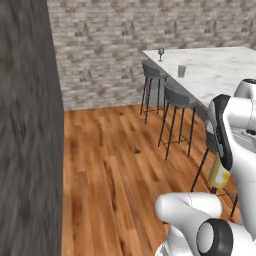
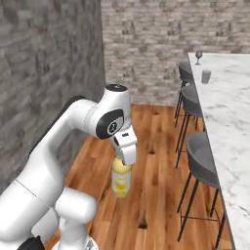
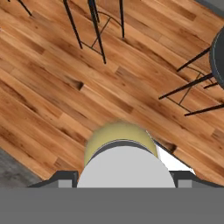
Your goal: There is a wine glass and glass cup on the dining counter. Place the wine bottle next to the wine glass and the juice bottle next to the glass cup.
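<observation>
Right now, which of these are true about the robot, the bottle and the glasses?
1. The gripper holds the juice bottle above the wooden floor. True.
2. The juice bottle already stands beside the glass cup. False: it hangs in the gripper, away from the dining counter.
3. The wine glass stands nearer the counter's far corner than the glass cup. True.
4. The glass cup has been knocked over. False: it is upright.
5. Dark stools line the counter's side. True.
</observation>
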Controlling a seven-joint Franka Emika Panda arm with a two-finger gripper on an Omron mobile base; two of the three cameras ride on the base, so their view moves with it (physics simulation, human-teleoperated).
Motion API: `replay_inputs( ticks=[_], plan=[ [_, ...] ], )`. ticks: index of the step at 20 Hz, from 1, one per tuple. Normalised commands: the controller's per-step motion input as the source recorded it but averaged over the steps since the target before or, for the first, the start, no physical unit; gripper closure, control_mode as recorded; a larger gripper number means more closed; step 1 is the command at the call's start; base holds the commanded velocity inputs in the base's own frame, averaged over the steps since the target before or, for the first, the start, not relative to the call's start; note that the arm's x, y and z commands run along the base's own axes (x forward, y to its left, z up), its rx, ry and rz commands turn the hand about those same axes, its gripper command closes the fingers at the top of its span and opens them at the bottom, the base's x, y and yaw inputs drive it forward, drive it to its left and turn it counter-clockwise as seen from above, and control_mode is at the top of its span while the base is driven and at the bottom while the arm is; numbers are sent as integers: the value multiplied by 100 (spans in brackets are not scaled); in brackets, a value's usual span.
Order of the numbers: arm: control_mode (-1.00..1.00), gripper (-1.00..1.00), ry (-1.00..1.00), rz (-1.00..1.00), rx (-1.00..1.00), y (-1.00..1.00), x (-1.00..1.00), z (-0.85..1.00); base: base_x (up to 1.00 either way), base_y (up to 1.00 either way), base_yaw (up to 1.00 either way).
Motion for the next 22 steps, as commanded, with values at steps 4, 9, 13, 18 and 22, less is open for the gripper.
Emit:
replay_inputs(
  ticks=[4, 9, 13, 18, 22],
  plan=[
    [100, 100, 0, 0, 0, 0, 0, 0, 94, 28, 0],
    [100, 100, 0, 0, 0, 0, 0, 0, 94, 27, 0],
    [100, 100, 0, 0, 0, 0, 0, 0, 94, 27, 0],
    [100, 100, 0, 0, 0, 0, 0, 0, 94, 25, 0],
    [100, 100, 0, 0, 0, 0, 0, 0, 94, 24, 0]
  ],
)
